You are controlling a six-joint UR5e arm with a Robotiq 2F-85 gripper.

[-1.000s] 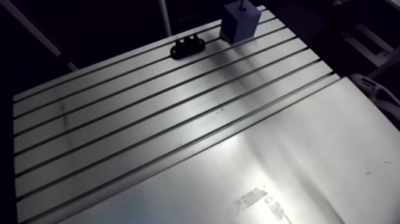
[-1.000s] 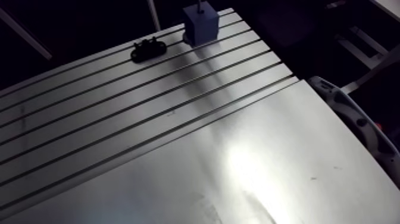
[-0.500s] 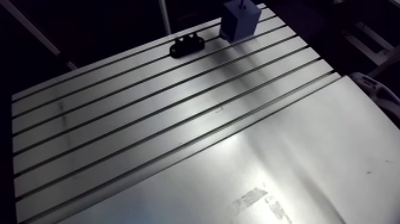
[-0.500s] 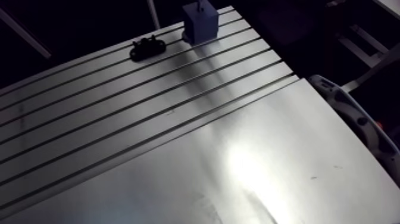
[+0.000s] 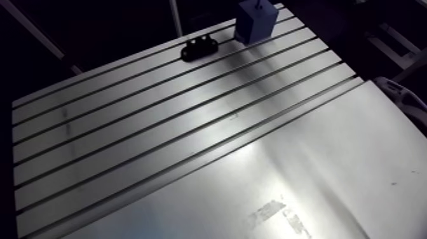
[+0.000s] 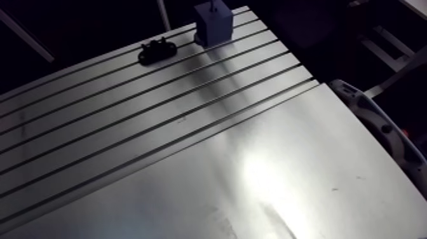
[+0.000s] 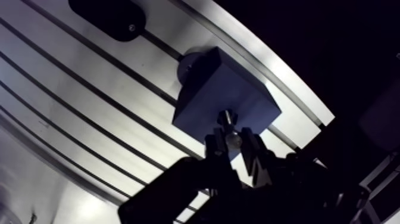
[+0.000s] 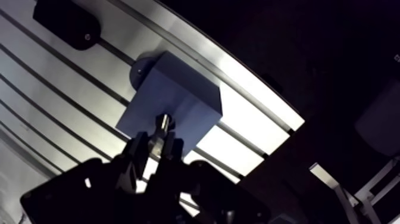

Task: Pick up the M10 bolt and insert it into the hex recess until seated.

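Note:
A blue block [image 7: 221,95] stands on the slotted table [image 5: 127,127] near its far edge, also seen in the arm view as the blue block [image 5: 255,22]. In the wrist view my gripper [image 7: 235,144] is right above the block, shut on a metal bolt [image 7: 228,122]. The bolt points down at the block's top face, and its tip meets that face. The recess is hidden under the bolt, so its depth cannot be told. In the arm view a thin shaft [image 5: 258,6] rises from the block's top; the gripper is out of that view.
A black bracket [image 5: 199,49] sits in the slots beside the block, apart from it. A round disc [image 7: 187,63] shows at the block's foot. A smooth metal plate [image 5: 318,171] covers the near table. A white device [image 6: 381,130] lies at the right edge.
The arm view has shifted slightly, so the camera moved a little. The block and the bracket keep their places on the table.

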